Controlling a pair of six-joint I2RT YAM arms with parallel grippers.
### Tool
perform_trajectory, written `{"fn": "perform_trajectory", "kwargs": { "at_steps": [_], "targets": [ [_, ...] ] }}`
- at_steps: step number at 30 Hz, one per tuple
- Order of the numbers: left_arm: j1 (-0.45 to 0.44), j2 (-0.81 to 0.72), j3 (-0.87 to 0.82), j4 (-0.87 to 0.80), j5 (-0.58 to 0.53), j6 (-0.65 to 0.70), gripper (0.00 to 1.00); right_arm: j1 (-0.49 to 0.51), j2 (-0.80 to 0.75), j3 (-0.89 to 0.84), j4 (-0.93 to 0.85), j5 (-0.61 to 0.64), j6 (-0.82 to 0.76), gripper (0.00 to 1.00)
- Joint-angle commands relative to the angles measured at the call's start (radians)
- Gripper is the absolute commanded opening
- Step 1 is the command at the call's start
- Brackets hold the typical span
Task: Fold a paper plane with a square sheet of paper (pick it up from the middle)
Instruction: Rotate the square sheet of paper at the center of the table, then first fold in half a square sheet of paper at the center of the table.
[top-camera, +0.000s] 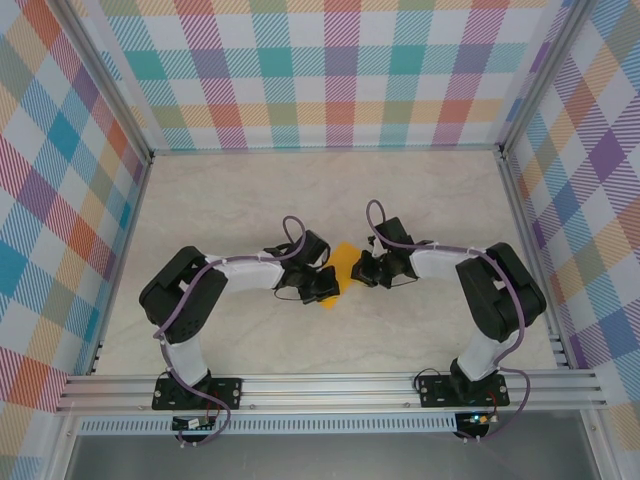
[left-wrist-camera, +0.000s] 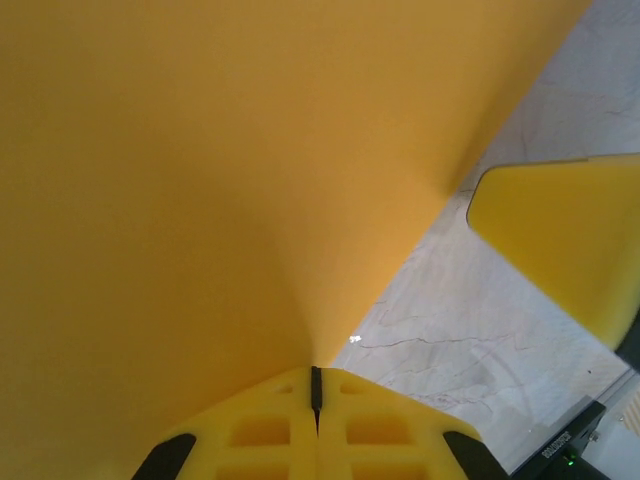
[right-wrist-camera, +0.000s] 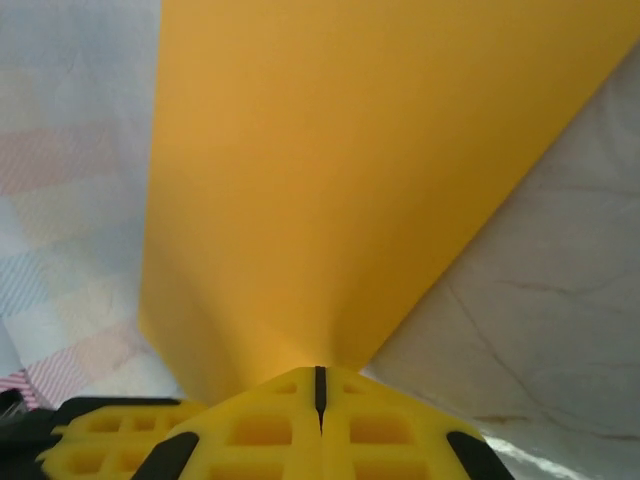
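The square sheet of paper is orange-yellow and hangs between the two grippers at the middle of the table. My left gripper is shut on its lower left part. In the left wrist view the paper fans up out of the closed yellow fingers. My right gripper is shut on the paper's right side. The right wrist view has the sheet rising from its closed fingers. The sheet curves between the two grips, and its overall shape is hidden by the arms.
The pale marbled table top lies under both arms, fenced by checked walls with metal posts. A yellow finger of the right gripper shows in the left wrist view; a finger of the left gripper shows in the right wrist view.
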Motion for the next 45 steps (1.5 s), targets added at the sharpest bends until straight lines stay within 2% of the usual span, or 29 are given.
{"fn": "perform_trajectory", "kwargs": {
  "at_steps": [1,12,21,25,37,45],
  "targets": [
    [-0.008,0.022,0.02,0.018,0.019,-0.009,0.0,0.011,-0.009,-0.008,0.079,-0.083,-0.014,0.0],
    [-0.008,0.017,0.046,0.041,0.016,-0.007,0.0,0.02,0.046,-0.008,0.095,-0.099,-0.012,0.0],
    [-0.008,0.058,0.049,-0.004,-0.015,0.019,0.0,0.02,0.096,-0.008,0.094,-0.087,-0.011,0.0],
    [-0.008,0.052,-0.004,-0.037,-0.044,0.042,0.0,0.016,0.099,-0.024,0.098,-0.062,-0.005,0.0],
    [-0.008,-0.051,-0.138,-0.067,0.03,0.042,0.0,0.006,0.121,0.012,0.048,-0.027,-0.016,0.0],
    [-0.008,-0.105,-0.186,-0.12,0.012,0.053,0.0,0.006,0.143,0.022,0.036,-0.021,-0.014,0.0]
  ]
}}
